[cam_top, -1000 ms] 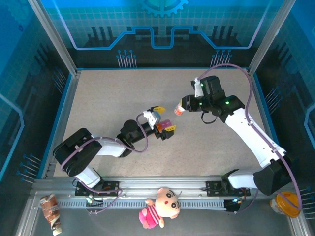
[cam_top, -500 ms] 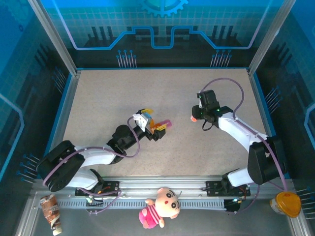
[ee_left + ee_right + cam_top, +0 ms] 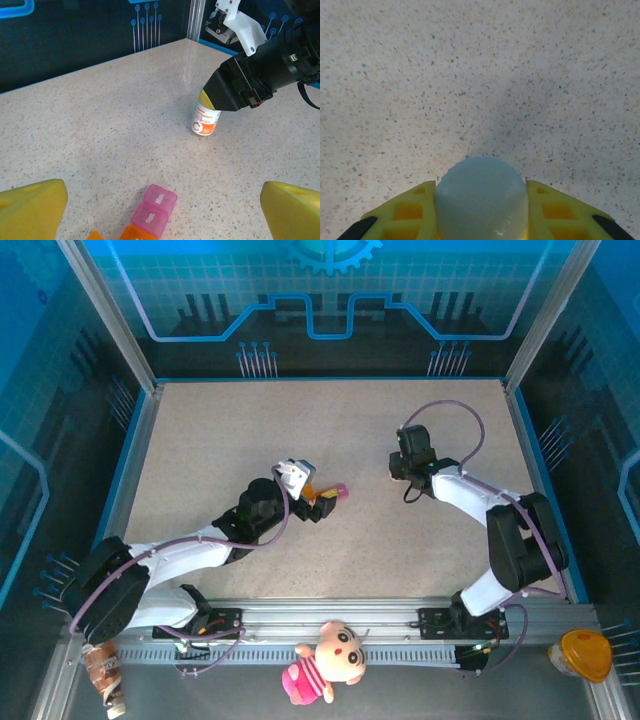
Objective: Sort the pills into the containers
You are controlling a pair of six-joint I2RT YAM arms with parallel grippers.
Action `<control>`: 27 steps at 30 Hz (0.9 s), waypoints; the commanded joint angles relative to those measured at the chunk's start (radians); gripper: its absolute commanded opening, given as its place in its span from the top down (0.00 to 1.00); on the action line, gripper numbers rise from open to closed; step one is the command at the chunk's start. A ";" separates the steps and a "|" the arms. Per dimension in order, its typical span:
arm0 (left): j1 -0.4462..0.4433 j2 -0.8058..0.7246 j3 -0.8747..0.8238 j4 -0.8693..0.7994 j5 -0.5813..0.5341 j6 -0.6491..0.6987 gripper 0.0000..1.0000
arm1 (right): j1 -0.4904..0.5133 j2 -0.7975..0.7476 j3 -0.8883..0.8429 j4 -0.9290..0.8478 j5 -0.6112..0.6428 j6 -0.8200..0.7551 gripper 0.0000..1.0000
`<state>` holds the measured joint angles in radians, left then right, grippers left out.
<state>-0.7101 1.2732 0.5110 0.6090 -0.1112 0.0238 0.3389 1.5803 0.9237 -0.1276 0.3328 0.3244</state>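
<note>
1. "VITAMIN C" printed in orange on the white bottle; smaller print too small to read.
2. Standing on the table beyond the containers, well apart, top end pinched by the right gripper.
3. Containers: two pink boxes joined to an orange part, lids down, contents hidden.
4. Left gripper spread wide, one yellow finger on each side of the containers, touching neither.

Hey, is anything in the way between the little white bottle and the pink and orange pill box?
Nothing visible. Just open tabletop lies between the bottle and the pill box.
</note>
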 commanded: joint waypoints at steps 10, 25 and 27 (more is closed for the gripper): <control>-0.003 -0.032 0.021 -0.009 -0.058 0.014 0.01 | -0.009 0.016 0.018 0.007 -0.058 -0.003 0.33; 0.024 0.042 0.115 -0.090 -0.223 0.000 0.01 | 0.000 -0.185 0.198 -0.175 -0.288 0.001 0.21; 0.045 0.055 0.144 -0.130 -0.206 -0.035 0.01 | 0.022 -0.182 0.228 -0.207 -0.343 -0.014 0.21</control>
<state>-0.6888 1.3121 0.5953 0.5362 -0.2996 0.0238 0.3401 1.4025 1.1126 -0.2531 0.0956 0.3168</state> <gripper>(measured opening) 0.991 0.789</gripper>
